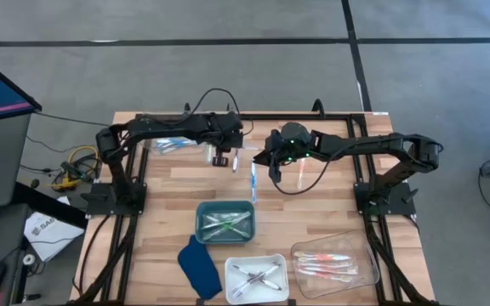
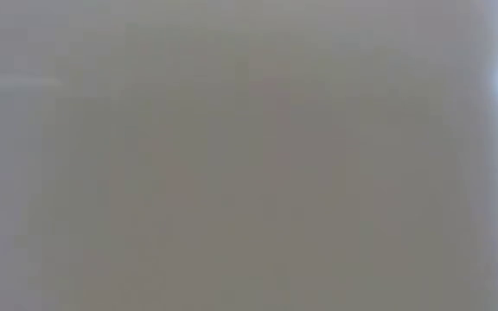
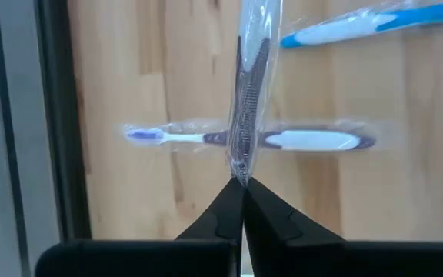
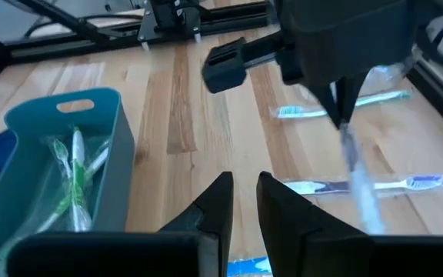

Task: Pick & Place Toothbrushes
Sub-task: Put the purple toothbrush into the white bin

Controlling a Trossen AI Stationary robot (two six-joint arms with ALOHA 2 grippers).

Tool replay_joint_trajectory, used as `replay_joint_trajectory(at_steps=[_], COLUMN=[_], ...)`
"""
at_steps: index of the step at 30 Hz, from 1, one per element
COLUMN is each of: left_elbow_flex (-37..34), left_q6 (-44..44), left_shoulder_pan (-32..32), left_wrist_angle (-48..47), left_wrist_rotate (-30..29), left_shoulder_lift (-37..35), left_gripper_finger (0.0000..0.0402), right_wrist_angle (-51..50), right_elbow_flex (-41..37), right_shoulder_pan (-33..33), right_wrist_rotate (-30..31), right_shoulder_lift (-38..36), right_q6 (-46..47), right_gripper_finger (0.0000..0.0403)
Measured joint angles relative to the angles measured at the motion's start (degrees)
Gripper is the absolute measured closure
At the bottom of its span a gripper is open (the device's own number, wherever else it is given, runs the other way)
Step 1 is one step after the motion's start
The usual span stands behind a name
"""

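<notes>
- Left gripper [image 3: 242, 183] is over the far middle of the pale wooden slatted table [image 1: 330, 217], fingers pinched tight together on the end of a clear-wrapped purple-grey toothbrush [image 3: 246, 100] that stretches straight away from the fingertips.
- In the right wrist view that same left gripper [image 4: 342, 115] shows as a dark block with the wrapped toothbrush [image 4: 358, 181] dangling below its tips, clear of the boards.
- Under it, flat on the wood, lies another wrapped toothbrush with a purple head and white-and-purple handle [image 3: 252, 138]; the held one crosses in front of it.
- A wrapped blue-and-white toothbrush [image 3: 375, 21] lies flat on the boards nearby.
- A green-and-white wrapped toothbrush [image 4: 337, 105] lies on the table beyond the purple one.
- Right gripper [image 4: 243, 192] hovers just beside the left one; its two dark fingers stand slightly parted, and nothing shows between them, though a strip of blue is visible below them.
- Teal plastic bin [image 4: 98, 104] near mid-table holds green toothbrushes [image 4: 75, 173] in wrappers.
- White rectangular tray [image 1: 270, 262] at the near edge carries purple-grey toothbrushes [image 1: 253, 276]; the clear plastic tray [image 1: 364, 255] beside it carries pink-orange ones [image 1: 326, 265].
- A dark blue flat cloth-like piece [image 1: 198, 265] lies by the white tray.
- The low view is a pale blur, nothing readable.
</notes>
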Motion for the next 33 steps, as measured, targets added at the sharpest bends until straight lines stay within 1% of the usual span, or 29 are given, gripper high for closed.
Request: replay_joint_trajectory(at_steps=[3, 7, 9, 12, 14, 19, 23, 28, 33], left_elbow_flex=[0.0, 0.0, 0.0, 0.0, 0.0, 0.0, 0.0, 0.0, 0.0], left_q6=[-1.6, -3.4, -4.5, -6.2, -7.6, -10.9, -12.3, -12.3, -12.2], left_shoulder_pan=[-1.1, -2.4, -3.1, -4.0, -4.5, -5.3, -5.8, -6.6, -7.4], left_wrist_angle=[-0.1, -0.1, -0.1, -0.1, -0.1, 0.0, 0.2, 1.3, 2.6], left_wrist_rotate=[0.0, -0.1, -0.2, -0.2, -0.2, -0.2, -0.2, -0.1, -0.1], left_shoulder_lift=[0.0, 0.0, 0.0, 0.0, 0.0, 0.0, 0.0, 0.0, -0.3], left_gripper_finger=[0.0400, 0.0400, 0.0400, 0.0400, 0.0400, 0.0400, 0.0400, 0.0400, 0.0400], right_wrist_angle=[0.0, -0.9, -2.6, -6.9, -10.5, -17.3, -21.0, -21.5, -22.4], right_elbow_flex=[0.0, 0.6, 1.6, 3.9, 5.6, 9.0, 10.6, 10.7, 10.7], right_shoulder_pan=[0.0, 0.0, 0.0, -0.2, -0.5, -1.2, -1.2, -0.9, -0.9], right_wrist_rotate=[0.0, 0.5, 1.9, 5.5, 6.5, 6.6, 6.5, 6.3, 6.3], right_shoulder_lift=[0.0, 0.0, 0.0, 0.0, 0.0, 0.0, 0.0, 0.0, 0.0], right_q6=[-2.9, -5.0, -5.1, -5.6, -5.6, -5.6, -5.6, -5.6, -5.2], right_gripper_finger=[0.0346, 0.0332, 0.0322, 0.0301, 0.0285, 0.0249, 0.0228, 0.0214, 0.0209])
